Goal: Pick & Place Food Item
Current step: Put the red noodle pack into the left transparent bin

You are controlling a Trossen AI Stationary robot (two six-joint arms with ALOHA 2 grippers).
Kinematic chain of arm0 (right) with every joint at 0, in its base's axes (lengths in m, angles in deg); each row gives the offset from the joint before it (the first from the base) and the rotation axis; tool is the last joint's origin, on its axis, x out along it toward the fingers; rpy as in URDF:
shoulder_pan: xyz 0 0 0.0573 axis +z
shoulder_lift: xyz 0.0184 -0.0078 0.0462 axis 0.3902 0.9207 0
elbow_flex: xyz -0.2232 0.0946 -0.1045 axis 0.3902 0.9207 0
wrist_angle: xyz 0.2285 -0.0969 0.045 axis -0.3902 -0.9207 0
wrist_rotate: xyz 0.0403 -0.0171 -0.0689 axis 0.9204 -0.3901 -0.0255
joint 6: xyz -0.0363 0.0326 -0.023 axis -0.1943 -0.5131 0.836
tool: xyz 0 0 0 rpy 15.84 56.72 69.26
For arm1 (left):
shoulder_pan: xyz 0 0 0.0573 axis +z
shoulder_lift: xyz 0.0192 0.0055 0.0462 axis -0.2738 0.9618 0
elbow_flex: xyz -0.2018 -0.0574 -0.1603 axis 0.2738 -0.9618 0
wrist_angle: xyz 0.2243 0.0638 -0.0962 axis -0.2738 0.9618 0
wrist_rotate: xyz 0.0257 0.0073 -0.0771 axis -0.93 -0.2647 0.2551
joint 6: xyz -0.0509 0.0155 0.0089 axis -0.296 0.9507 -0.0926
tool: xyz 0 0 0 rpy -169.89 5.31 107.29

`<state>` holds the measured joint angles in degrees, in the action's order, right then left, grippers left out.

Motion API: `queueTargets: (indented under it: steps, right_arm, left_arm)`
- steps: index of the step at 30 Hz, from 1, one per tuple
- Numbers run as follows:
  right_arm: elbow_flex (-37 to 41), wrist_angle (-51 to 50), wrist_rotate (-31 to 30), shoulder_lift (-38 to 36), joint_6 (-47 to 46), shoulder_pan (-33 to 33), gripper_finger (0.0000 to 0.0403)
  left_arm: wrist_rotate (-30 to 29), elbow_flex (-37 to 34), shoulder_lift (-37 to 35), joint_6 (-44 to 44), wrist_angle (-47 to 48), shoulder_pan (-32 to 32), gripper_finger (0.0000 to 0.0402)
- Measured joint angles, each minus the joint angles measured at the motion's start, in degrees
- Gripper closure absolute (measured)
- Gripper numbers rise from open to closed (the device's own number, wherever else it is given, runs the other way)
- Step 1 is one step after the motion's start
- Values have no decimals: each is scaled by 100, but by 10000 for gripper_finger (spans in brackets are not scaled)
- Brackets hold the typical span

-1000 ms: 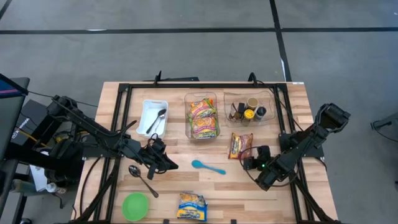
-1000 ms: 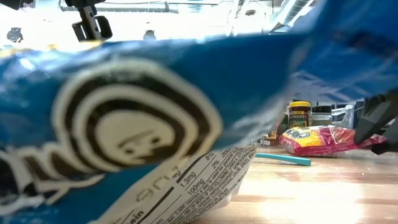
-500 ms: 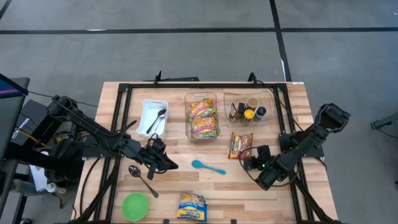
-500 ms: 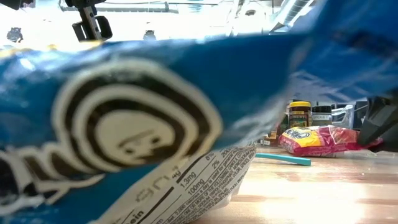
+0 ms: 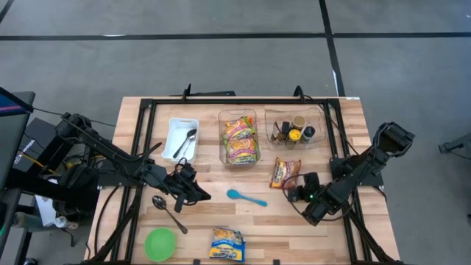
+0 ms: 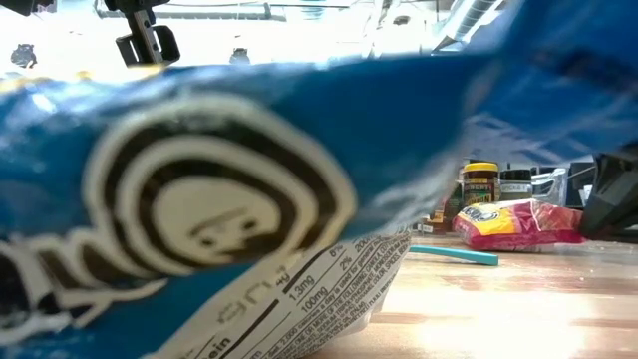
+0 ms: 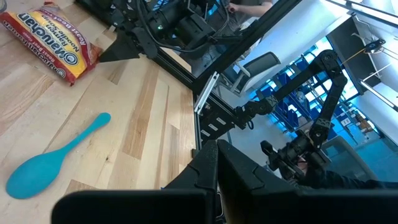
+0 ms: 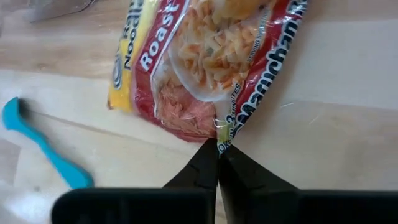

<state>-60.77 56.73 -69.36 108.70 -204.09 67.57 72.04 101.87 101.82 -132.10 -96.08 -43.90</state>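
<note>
Two fingers of my right gripper (image 8: 217,144) pinch shut on the corner seal of the red noodle packet (image 5: 284,171), the thinnest edge to lift by. It lies on the table (image 5: 353,125), just below the jar bin (image 5: 294,128). Nearby, the teal spoon (image 5: 246,196) stays clear. My left gripper (image 5: 200,195) waits closed, empty.

Around the light wooden tabletop (image 5: 250,221) spreads a grey concrete floor (image 5: 221,66) crossed by dark lines, and beyond the tabletop's edge stands a grey office chair (image 7: 258,62) under bright light.
</note>
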Motion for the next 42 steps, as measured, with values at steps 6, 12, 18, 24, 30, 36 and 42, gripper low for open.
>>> queueTargets:
  steps: [6,12,18,24,30,36,42]
  right_arm:
    - [-251,72,1,0,424,0,401]
    - [-844,-377,4,0,999,0,402]
    - [-1567,-1252,6,0,1245,-4,402]
    - [-2423,-2321,26,0,1631,-4,403]
    - [-3309,-3064,198,0,2222,-36,403]
    - [-4077,-3256,530,0,3284,-235,403]
    - [-4698,-3287,609,0,4337,-529,403]
  left_arm:
    - [2,0,0,0,0,2,402]
    - [23,0,0,0,0,1,402]
    - [24,0,0,0,0,2,402]
    - [21,0,0,0,0,1,402]
    - [20,0,0,0,0,2,402]
    - [-2,0,0,0,0,2,402]
    - [-4,0,0,0,0,2,402]
